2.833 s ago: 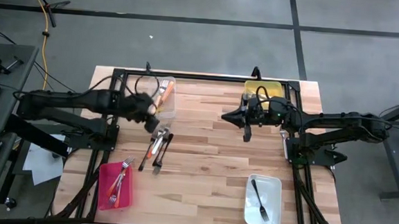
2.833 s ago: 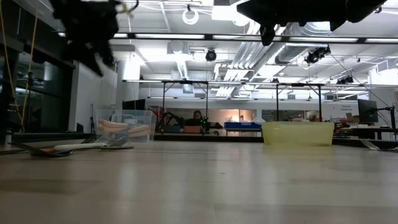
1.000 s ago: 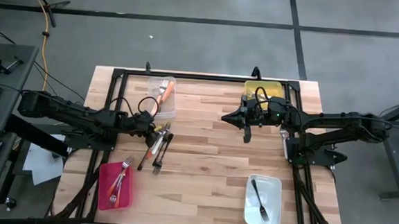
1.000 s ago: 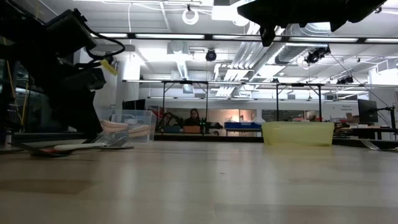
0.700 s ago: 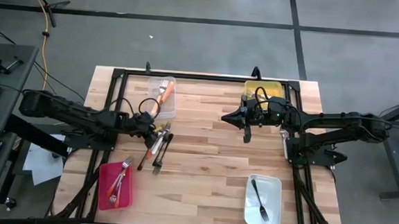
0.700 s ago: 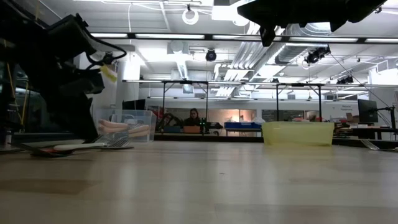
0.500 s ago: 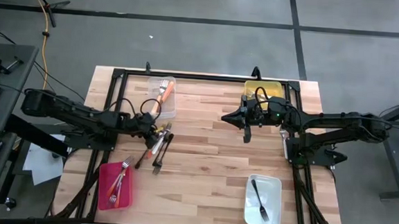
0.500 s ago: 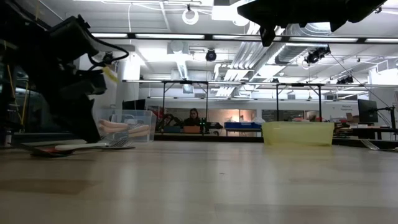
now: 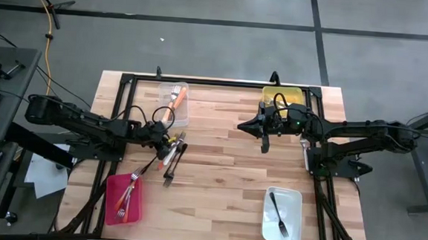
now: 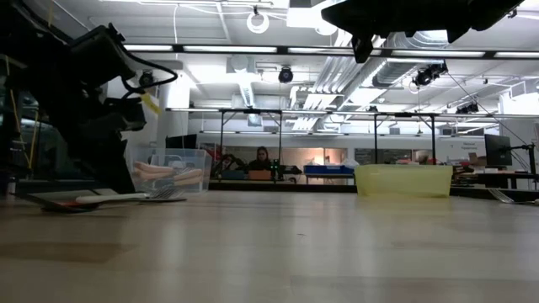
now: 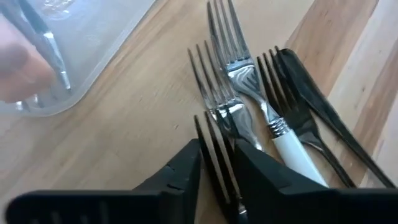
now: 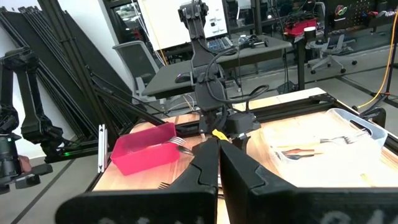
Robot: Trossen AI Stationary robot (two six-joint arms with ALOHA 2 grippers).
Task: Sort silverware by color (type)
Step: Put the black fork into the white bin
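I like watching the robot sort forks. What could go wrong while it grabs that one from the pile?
The left gripper is closing around a dark fork that lies tight against a metal fork and a white-handled fork. It might nudge or drag those neighbours along. The thin fork could also slip out when lifted.

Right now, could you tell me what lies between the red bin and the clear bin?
In the high view, the loose pile of forks and the left gripper lie between the red bin and the clear bin.
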